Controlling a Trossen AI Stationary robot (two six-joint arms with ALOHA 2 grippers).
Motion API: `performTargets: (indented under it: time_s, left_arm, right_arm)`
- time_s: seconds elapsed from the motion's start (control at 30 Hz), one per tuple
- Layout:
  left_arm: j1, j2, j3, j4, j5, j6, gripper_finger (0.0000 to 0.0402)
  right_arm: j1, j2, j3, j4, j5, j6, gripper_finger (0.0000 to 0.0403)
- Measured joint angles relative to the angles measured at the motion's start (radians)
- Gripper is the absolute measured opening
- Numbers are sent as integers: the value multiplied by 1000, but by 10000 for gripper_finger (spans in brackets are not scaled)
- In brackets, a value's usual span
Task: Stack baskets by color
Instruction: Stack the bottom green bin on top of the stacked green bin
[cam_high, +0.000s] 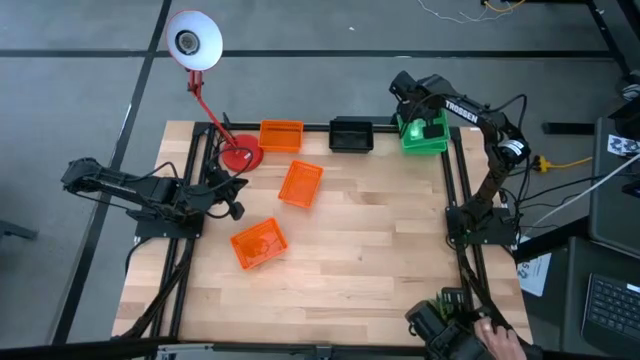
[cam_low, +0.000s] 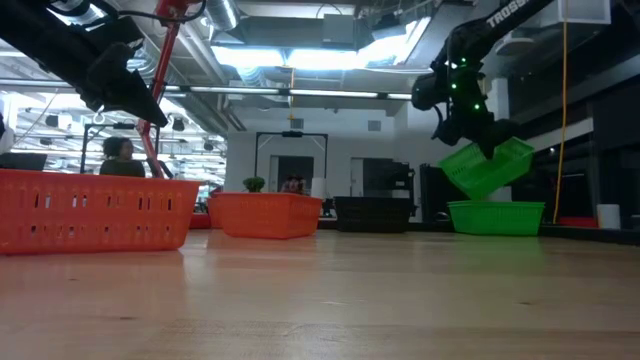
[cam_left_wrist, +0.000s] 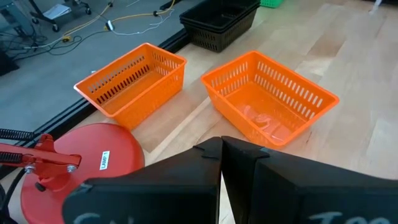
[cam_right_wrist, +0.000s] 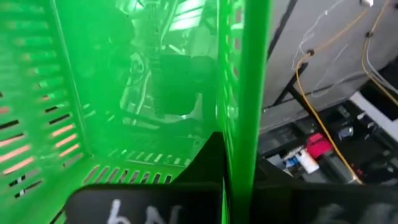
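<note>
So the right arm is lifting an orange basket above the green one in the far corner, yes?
Not quite: the lifted basket is green, not orange. The low view shows the right gripper holding it tilted above the other green basket in the far corner.

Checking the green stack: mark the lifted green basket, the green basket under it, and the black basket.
lifted green basket (cam_low: 497, 167), low view, tilted side wall
green basket under it (cam_low: 497, 217), low view, side wall
black basket (cam_high: 351, 135), high view, inside floor

Robotics lab: exposed ceiling ducts, floor cables, framed workbench.
</note>
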Motion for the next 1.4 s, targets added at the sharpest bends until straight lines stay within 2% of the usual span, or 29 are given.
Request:
performTargets:
  time_s: [0.23,0.57,0.7,0.83,0.93,1.13,1.3,1.4]
  left_arm:
    - [0,0,0,0,0,0,0]
    - [0,0,0,0,0,0,0]
    - [0,0,0,0,0,0,0]
    - [0,0,0,0,0,0,0]
    - [0,0,0,0,0,0,0]
    - [0,0,0,0,0,0,0]
    - [0,0,0,0,0,1,0]
    - [0,0,0,0,0,1,0]
  right_arm:
    - [0,1,0,1,-11,-2,28]
    - [0,1,0,33,-45,0,145]
    - [6,1,0,77,-16,0,171]
    - [30,1,0,101,67,9,172]
    - [46,1,0,143,54,68,167]
    - [44,4,-2,232,-64,250,151]
    - [45,5,-85,275,-59,288,143]
    - [45,5,-161,349,11,286,143]
